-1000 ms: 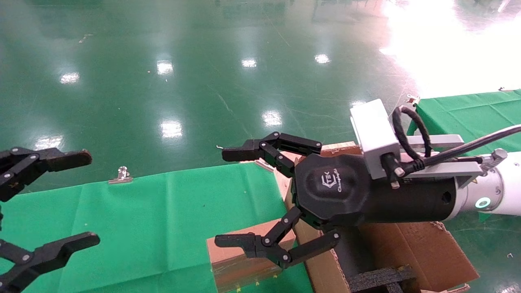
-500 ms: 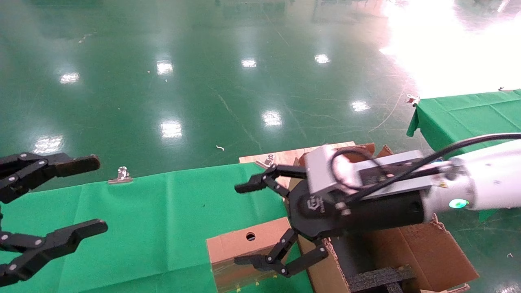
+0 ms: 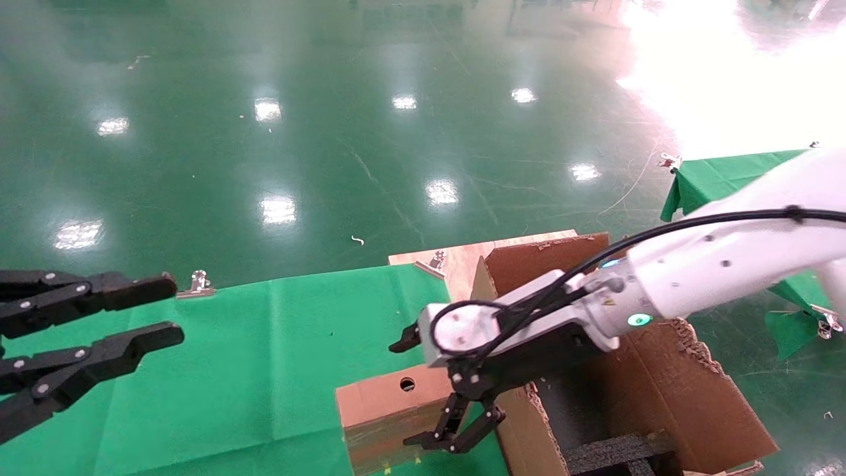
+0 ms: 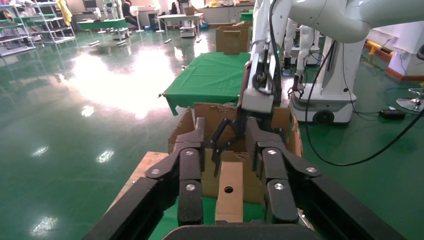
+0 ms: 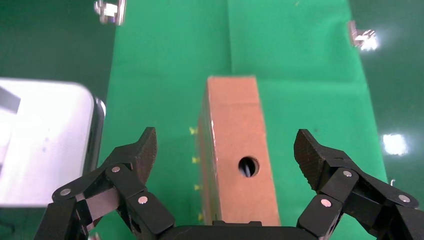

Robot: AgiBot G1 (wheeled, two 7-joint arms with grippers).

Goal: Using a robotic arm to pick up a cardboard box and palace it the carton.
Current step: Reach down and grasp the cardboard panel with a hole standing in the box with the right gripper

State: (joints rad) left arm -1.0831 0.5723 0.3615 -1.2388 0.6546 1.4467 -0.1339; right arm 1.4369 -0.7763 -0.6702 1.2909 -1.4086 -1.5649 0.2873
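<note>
The left gripper (image 3: 155, 311) hangs over the left edge of the green tabletop (image 3: 264, 370), its black fingers (image 3: 135, 289) spread with nothing between them, well apart from the work. A metal clip (image 3: 197, 284) sits on the tabletop's far edge just beyond that gripper's upper finger.

To the right, the cardboard box (image 3: 390, 410) stands on the tabletop with the round hole in its top face. The right gripper (image 3: 429, 390), at the end of the robotic arm (image 3: 714, 264), points down directly above the box. In the right wrist view its fingers (image 5: 137, 155) are released and wide apart, one on each side of the cardboard box (image 5: 239, 155), with green cloth showing between each fingertip and the box wall, so nothing is grasped.

Just beside the gripper on its right stands the carton (image 3: 661, 396), flaps open, black foam (image 3: 615, 453) inside. The box's right end lies against or very near the carton's wall.
</note>
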